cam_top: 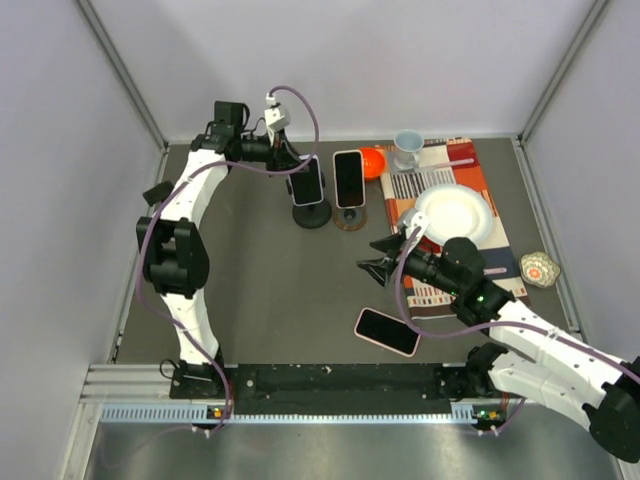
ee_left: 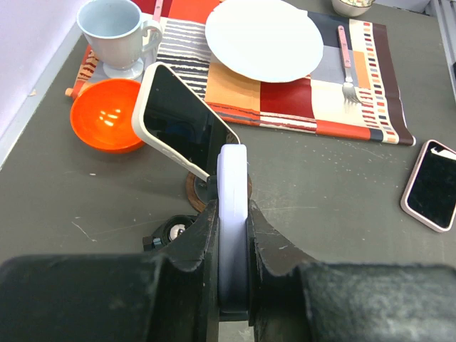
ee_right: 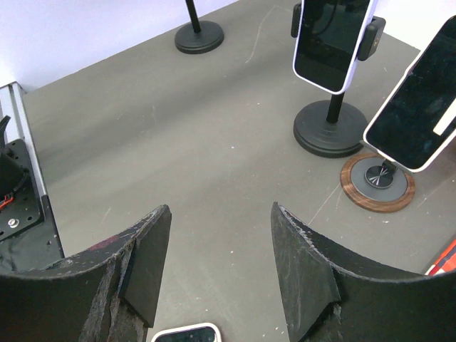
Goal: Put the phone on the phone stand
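My left gripper (ee_left: pixel 232 214) is clamped narrow, both fingers (ee_left: pixel 203 235) pressed flat against the faces of a white-cased phone (ee_left: pixel 232 171) held on edge. In the right wrist view that phone stands upright at the head of the black phone stand (ee_right: pixel 329 135), its dark screen facing out and a clamp arm of the stand on either side. Whether it is seated in the holder I cannot tell.

Just beside it a second phone (ee_left: pixel 182 121) leans tilted on a wooden-based stand (ee_right: pixel 377 182). The two round bases stand close together at the back of the grey table (cam_top: pixel 270 290).

My right gripper (ee_right: pixel 221 256) hangs apart from them nearer the front. Its fingers (ee_right: pixel 146 267) are spread wide with nothing between them, and it points left across the table, in front of the two stands. Below it a third phone (cam_top: pixel 386 331), in a pale pink case, lies flat with its screen up on the table near my right arm.

Beyond the stands, from the left wrist view, an orange bowl (ee_left: pixel 107 114) sits on the bare table at the corner of a striped placemat (ee_left: pixel 299 96). A pale blue cup (ee_left: pixel 114 28) stands behind the bowl. A white plate (ee_left: pixel 263 39) and a fork (ee_left: pixel 347 68) lie on the mat. A small patterned dish (cam_top: pixel 538 268) sits off its far right edge.
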Robot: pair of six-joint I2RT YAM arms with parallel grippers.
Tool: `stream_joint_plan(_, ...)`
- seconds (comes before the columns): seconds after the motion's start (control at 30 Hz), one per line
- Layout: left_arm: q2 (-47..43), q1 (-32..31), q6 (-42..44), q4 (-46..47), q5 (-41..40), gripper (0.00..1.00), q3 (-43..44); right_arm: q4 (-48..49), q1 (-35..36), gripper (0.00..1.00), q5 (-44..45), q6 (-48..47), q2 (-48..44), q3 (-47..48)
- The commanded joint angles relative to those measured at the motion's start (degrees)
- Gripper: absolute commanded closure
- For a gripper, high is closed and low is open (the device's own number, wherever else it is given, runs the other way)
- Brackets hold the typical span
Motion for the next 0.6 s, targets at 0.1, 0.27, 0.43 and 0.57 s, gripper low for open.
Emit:
stream_joint_plan(0.1, -0.34, -0.19, 7.20, -6.84, 4.36, 1.00, 5.97, 3.93, -0.77, 0.42, -0.81, -0.98, 0.47, -0.25)
stream_joint_plan(0.27, -1.92, -1.50, 11.07, -9.67, -0.74, 1.00, 3.95, 4.63, -0.68, 0.42, -1.77, -0.54, 0.47, -0.34)
stream_joint_plan(0.43, -3.59, -2.65, 6.36, -3.20, -4.35, 0.77, 0.54, 4.64, -0.68, 0.42, -2.65, -0.28, 0.47, -0.43)
stream_joint_plan(0.57, -7.45, -2.82, 1.94, 2.79, -7.78, 0.02, -2.37, 4.55, -0.68, 0.42, -2.74, -0.28, -0.58, -0.78)
